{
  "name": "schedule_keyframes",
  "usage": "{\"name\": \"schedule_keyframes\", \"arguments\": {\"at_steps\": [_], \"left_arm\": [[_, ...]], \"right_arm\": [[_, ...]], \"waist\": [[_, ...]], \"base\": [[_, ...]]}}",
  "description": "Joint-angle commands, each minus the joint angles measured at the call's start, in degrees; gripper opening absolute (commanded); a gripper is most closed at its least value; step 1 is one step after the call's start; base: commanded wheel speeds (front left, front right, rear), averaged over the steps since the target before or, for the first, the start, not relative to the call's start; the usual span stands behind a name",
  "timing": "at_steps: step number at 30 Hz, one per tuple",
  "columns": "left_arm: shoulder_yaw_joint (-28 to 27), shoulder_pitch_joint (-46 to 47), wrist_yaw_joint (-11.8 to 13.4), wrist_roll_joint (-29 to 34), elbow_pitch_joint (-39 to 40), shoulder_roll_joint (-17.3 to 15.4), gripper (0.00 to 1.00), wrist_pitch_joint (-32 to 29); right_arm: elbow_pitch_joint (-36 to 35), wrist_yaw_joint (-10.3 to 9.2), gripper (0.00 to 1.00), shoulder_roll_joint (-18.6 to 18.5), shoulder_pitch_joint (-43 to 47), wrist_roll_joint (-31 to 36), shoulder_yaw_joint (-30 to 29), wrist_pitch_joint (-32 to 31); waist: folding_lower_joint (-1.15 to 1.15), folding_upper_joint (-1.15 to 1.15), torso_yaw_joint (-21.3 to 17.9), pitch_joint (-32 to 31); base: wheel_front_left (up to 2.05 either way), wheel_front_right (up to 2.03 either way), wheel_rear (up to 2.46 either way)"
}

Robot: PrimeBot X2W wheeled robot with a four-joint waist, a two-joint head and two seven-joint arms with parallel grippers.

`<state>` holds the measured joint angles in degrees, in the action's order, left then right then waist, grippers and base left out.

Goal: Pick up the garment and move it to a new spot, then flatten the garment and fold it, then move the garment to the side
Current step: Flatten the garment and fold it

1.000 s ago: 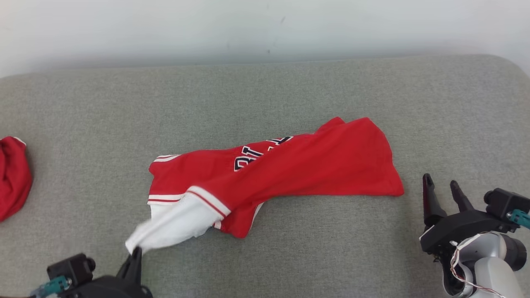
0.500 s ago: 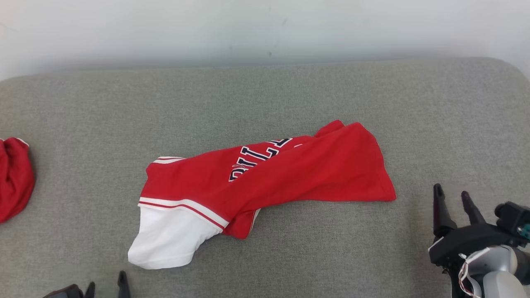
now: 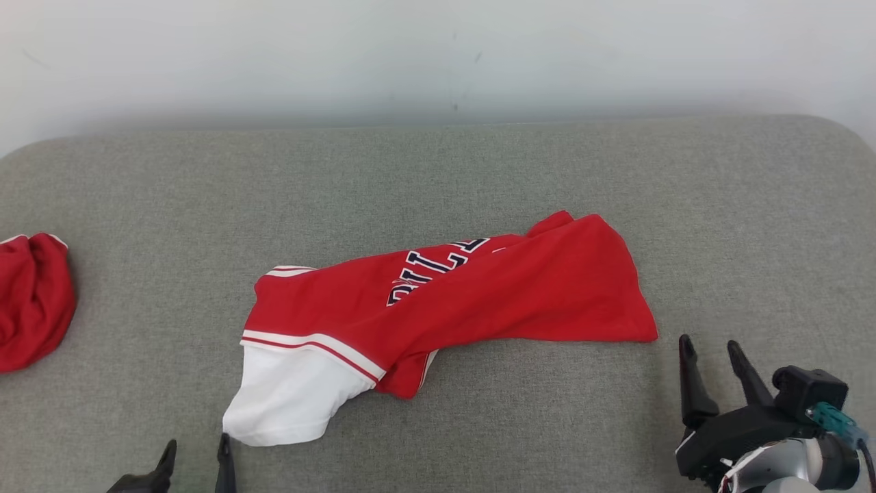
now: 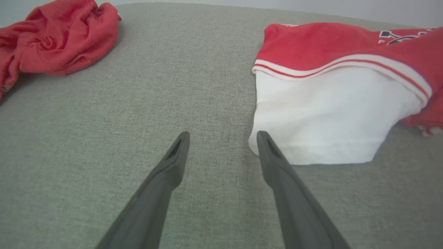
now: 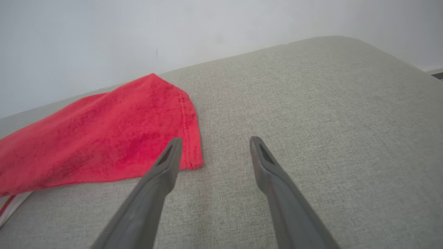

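Head view: the left gripper (image 3: 196, 444) is cut off by the bottom edge. Only its two fingertips show, spread apart and empty, just beside the white corner of the shirt (image 3: 452, 301). The shirt lies rumpled across the middle of the grey cushion (image 3: 438, 171), toward its front edge, and its dark lettering is half folded under and only partly readable. A second red cloth (image 3: 34, 301) is cut by the left edge. The right gripper (image 3: 708, 344) sits near the cushion's front right corner, fingers apart and empty, close to the shirt's red hem. A second ago the left fingers pinched that white corner and held it stretched; now it is let go and lies flat. A pale wall (image 3: 438, 55) stands behind the cushion.

Left wrist view: the fingers are spread over bare cushion, and the right one overlaps the edge of the white part; I cannot tell if they touch.

Right wrist view: the fingers are apart, the left one over the red hem corner.
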<state>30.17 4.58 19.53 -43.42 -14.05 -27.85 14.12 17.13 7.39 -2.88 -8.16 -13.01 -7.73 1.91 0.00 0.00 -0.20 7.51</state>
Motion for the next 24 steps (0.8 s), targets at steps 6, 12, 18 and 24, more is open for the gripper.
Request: {"name": "schedule_keyframes", "arguments": {"at_steps": [6, 12, 18, 24], "left_arm": [[2.2, 4.0, -3.3, 2.0, -6.0, 1.6, 1.00, 0.6], [3.9, 6.7, -5.1, 2.6, -9.5, 3.2, 1.00, 0.0], [5.4, 8.8, -5.4, 3.6, -12.2, 3.8, 0.00, -1.4], [5.8, 9.6, -5.2, 3.6, -12.9, 4.0, 0.00, -1.4]], "right_arm": [[1.5, 0.21, 1.00, 0.0, -1.5, 1.7, 1.4, -2.3], [3.5, 0.21, 1.00, 0.0, -2.8, 3.2, 0.5, -4.4], [5.7, 0.21, 1.00, 0.0, -4.4, 4.3, -0.4, -5.9], [7.9, 0.21, 1.00, 0.0, -7.0, 5.9, -0.7, -7.5]], "waist": [[0.00, 0.00, 0.1, 0.6], [0.00, 0.00, 0.2, 1.5], [0.00, 0.00, 0.1, 2.2], [0.00, 0.00, 0.1, 2.8]], "base": [[0.00, 0.00, 0.00], [0.00, 0.00, 0.00], [0.00, 0.00, 0.00], [0.00, 0.00, 0.00]]}}
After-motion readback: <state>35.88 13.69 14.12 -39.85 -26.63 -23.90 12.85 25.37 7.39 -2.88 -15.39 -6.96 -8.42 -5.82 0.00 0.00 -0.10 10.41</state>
